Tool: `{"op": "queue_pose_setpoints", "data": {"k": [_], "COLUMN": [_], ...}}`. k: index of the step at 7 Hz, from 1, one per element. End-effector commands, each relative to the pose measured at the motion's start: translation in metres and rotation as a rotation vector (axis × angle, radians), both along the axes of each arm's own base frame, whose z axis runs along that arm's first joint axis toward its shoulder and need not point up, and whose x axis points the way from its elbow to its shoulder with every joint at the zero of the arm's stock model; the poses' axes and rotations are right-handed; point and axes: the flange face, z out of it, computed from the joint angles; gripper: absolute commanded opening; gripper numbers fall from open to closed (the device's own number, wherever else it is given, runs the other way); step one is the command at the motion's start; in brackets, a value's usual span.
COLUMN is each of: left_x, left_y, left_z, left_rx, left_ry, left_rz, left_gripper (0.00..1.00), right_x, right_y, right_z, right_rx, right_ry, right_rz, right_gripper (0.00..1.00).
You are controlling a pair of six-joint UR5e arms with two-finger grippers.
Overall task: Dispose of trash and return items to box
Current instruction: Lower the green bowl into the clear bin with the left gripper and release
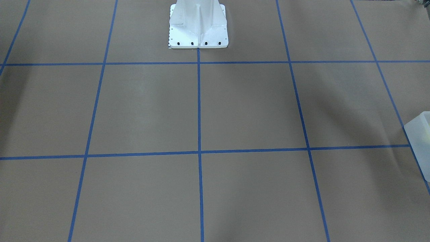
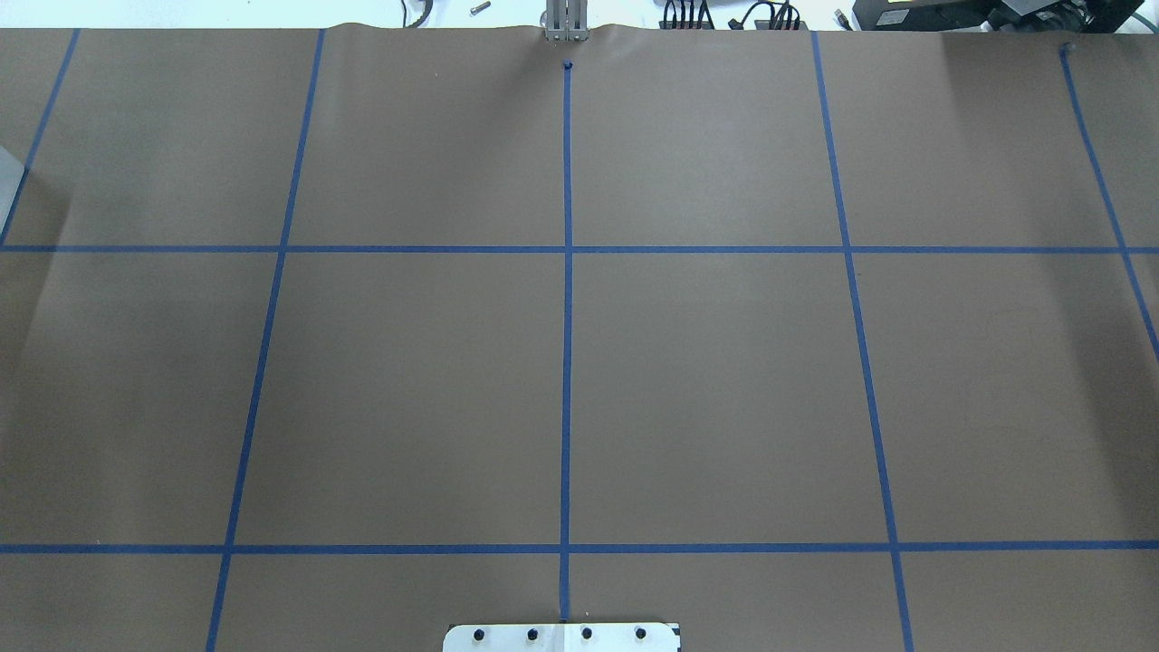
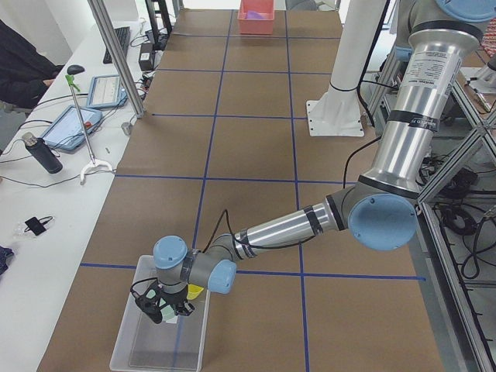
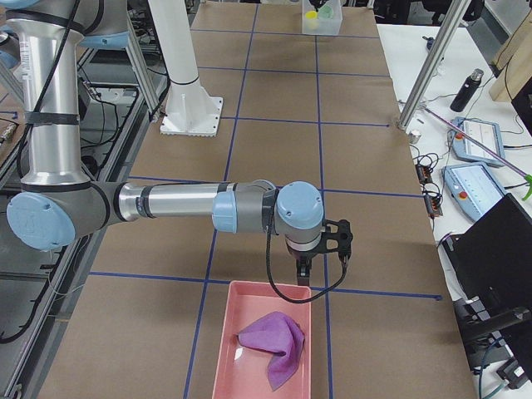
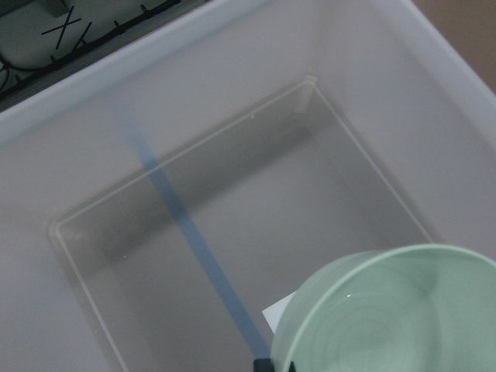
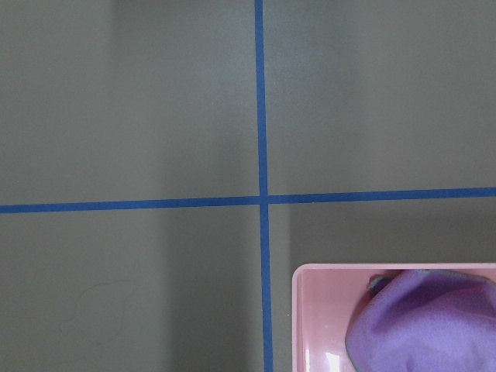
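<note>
Mint-green bowl fills the wrist view's lower right, over the translucent box; yellow cup in the box's upper-right corner in the left view. Left gripper: nearly closed, right gripper: opening cannot be told

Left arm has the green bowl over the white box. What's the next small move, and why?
Probably lower the left gripper slightly into the box: the mint-green bowl hangs above its floor, inside the walls, so a drop from here might bounce or tip.
</note>
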Motion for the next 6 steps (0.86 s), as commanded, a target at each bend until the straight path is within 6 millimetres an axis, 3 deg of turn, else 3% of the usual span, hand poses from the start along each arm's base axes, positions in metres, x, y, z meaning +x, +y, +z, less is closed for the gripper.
{"op": "queue_pose_setpoints", "data": {"k": [1, 4, 6], "left_x": [-0.003, -0.028, -0.032], "left_y": [0.001, 0.003, 0.003], "left_z": [0.001, 0.008, 0.011], "left_rx": [0.002, -0.023, -0.012], "left_ry": [-0.005, -0.058, -0.111], "left_rz": [0.014, -0.026, -0.022], "left_gripper": [0.0, 0.0, 0.0], "right_x": [0.0, -0.001, -0.001], "right_y": [0.002, 0.002, 0.003], "right_z": [-0.001, 0.001, 0.002], "right_rx": [0.002, -0.003, -0.006], "right_ry": [0.001, 0.0, 0.0], "right_rz": [0.0, -0.001, -0.001], "right_gripper": [1.0, 1.0, 1.0]}}
